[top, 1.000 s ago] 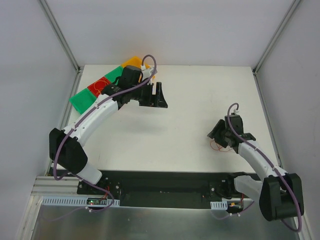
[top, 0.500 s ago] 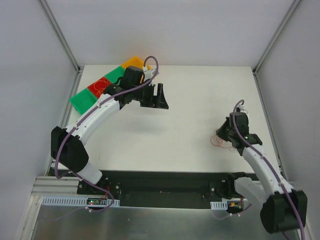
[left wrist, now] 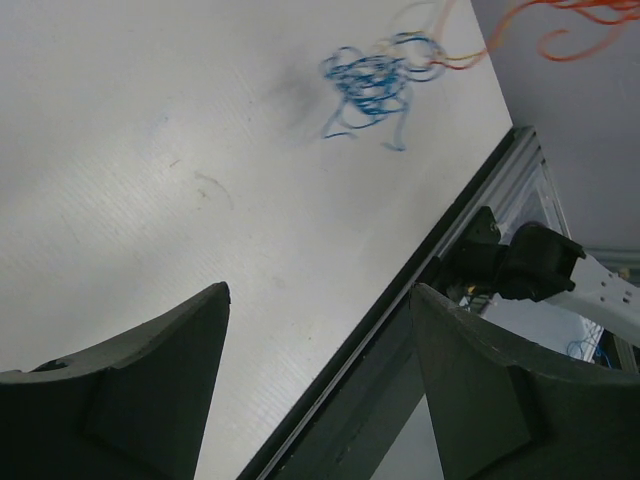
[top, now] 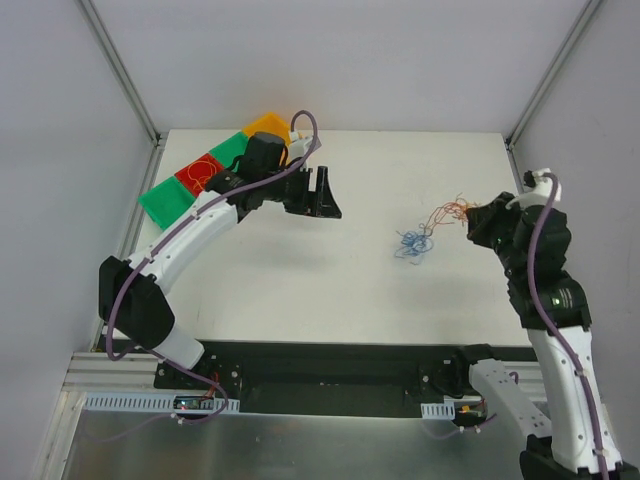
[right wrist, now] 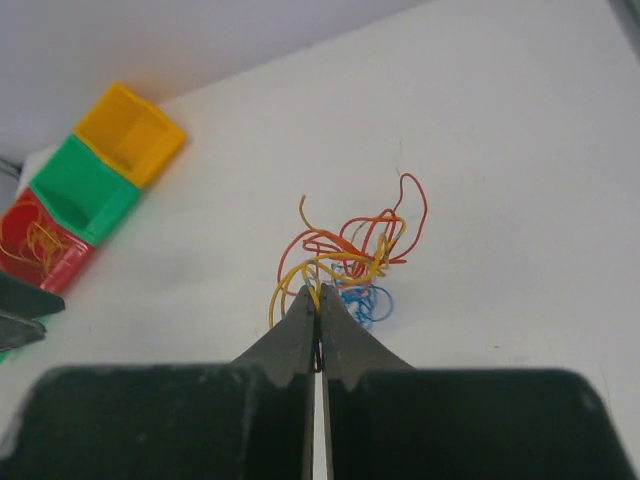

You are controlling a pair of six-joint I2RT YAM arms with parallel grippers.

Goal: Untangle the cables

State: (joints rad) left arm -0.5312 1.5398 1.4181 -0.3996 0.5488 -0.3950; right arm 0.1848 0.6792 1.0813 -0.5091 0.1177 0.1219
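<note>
The right gripper (right wrist: 317, 296) pinches orange and yellow strands of the cables (right wrist: 350, 250), raised over the right side of the table (top: 300, 270), the blue knot (top: 410, 243) seemingly dangling below. Pull gently so strands slide free; the left gripper (left wrist: 320, 300), jaws apart, could pin the blue

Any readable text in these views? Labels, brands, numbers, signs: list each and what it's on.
None readable: no words, numbers or logos show on the coloured bins, the table, the cables, the left arm or the right arm.
</note>
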